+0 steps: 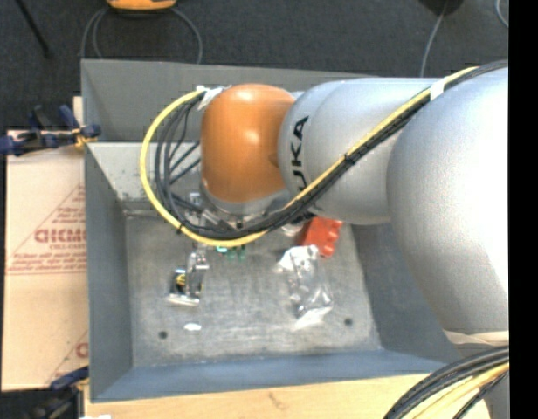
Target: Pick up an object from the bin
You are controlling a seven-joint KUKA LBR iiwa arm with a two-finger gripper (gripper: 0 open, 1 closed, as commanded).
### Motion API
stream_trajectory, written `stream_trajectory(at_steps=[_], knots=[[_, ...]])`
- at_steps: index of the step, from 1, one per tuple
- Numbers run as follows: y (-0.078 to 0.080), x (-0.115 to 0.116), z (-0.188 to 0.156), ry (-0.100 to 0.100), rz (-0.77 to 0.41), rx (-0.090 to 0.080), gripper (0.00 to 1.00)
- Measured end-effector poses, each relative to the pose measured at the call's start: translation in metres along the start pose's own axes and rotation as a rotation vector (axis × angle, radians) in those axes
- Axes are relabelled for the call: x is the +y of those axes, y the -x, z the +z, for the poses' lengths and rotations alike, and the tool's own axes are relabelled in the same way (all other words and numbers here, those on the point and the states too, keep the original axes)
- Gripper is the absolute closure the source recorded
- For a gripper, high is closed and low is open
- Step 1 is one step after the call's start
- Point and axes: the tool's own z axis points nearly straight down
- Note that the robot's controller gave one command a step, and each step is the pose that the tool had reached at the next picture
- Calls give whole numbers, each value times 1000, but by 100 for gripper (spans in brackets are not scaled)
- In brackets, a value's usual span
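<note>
Because the arm is spanning the bin [103,260] from the right, I am seeing its gripper [190,282] hanging at lower left, its opening unreadable to me; a pale scrap [192,326] is lying just below, clear wrapping [306,293] and a red block [321,236] sitting centre-right.

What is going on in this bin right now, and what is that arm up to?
The KUKA arm reaches in from the right, and its gripper is down near the floor of the grey bin, in the left part. Whether it holds anything cannot be told. A small white scrap lies just below it in the view. Further right lie a crumpled clear plastic wrapper and a red block partly under the arm, both apart from the gripper.
</note>
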Motion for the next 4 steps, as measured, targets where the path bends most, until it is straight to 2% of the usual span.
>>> stream_trajectory(at_steps=[1, 2, 3, 4], knots=[[5, 4, 69, -2, -256, -3, 0], [0, 26, 83, 0, -123, -12, 0], [-13, -35, 81, 3, -185, -21, 0], [-17, -8, 82, -3, -506, -20, 0]])
